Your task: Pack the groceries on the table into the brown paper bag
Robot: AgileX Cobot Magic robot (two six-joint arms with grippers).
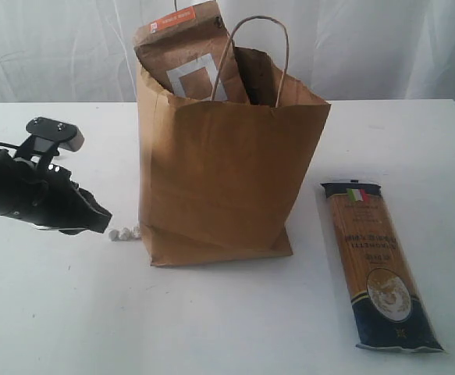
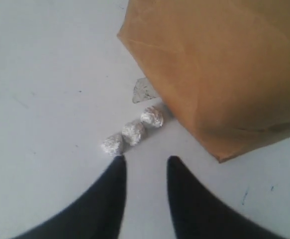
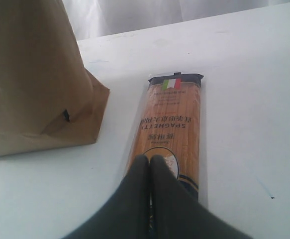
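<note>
The brown paper bag [image 1: 227,180] stands upright mid-table [image 1: 55,312], with the brown pouch with orange label [image 1: 184,58] sticking out of its top. The long pasta pack [image 1: 375,266] lies flat to the bag's right. My left gripper [image 2: 145,160] is open and empty, low over the table beside the bag's [image 2: 224,64] left bottom corner; in the exterior view the left gripper [image 1: 101,215] points at that corner. My right gripper [image 3: 145,159] is shut with nothing in it, hovering over the pasta pack's [image 3: 172,124] near end; the exterior view does not show it. Jar, bottle, can and carton are out of view.
Three small foil-wrapped balls [image 2: 133,132] lie in a row just ahead of my left fingertips, against the bag's base; in the exterior view the foil balls [image 1: 124,233] sit at the bag's lower left. White curtains hang behind the table.
</note>
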